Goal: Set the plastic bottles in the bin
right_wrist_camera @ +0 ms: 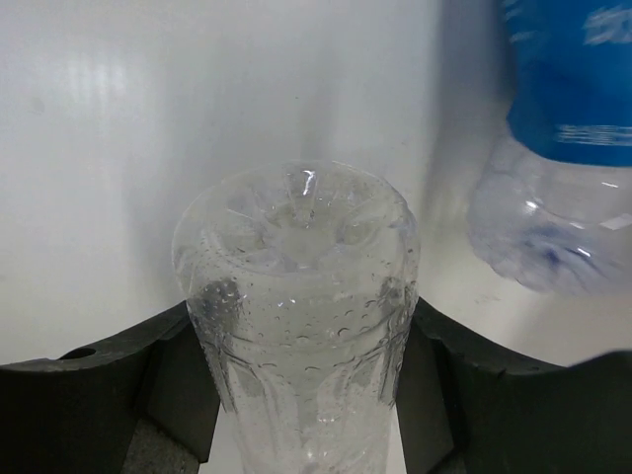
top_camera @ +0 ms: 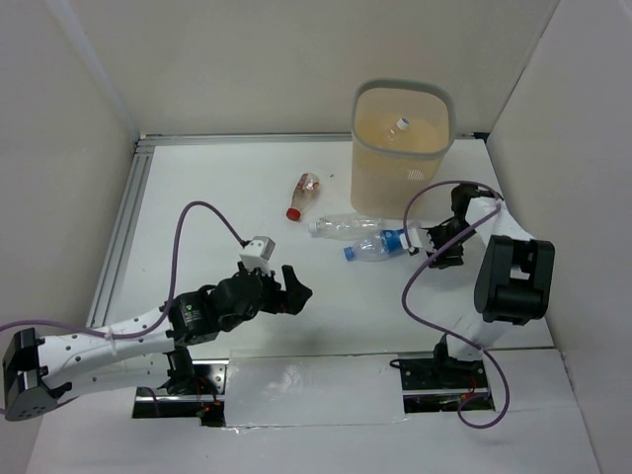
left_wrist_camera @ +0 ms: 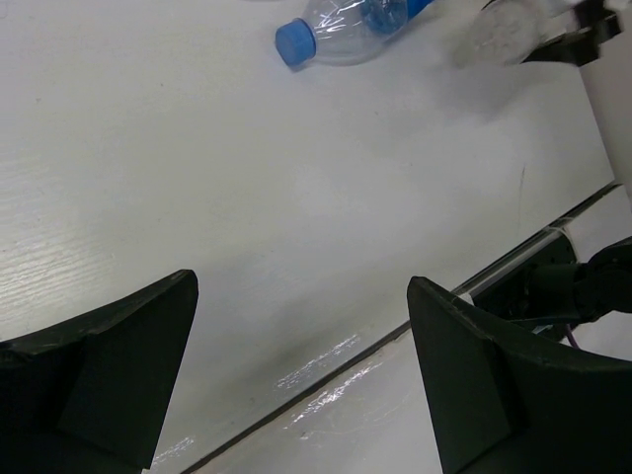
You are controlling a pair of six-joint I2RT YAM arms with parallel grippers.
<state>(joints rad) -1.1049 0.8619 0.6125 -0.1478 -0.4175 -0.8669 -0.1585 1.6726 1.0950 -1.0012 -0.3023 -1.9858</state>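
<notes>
Clear bottle (right_wrist_camera: 296, 237), gripped inside right pincer (right_wrist_camera: 301, 331)

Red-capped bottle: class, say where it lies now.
Top view: the red-capped bottle lies on the table, just left of the bin, beyond the white-capped bottle lying mid-table.

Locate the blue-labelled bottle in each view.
Top external: blue-labelled bottle mid-table, just left of the right gripper.
Left wrist: top edge, cap pointing left.
Right wrist: upper right, base toward camera.
Shared landmark: clear bottle in that gripper, blurred in left wrist.
</notes>
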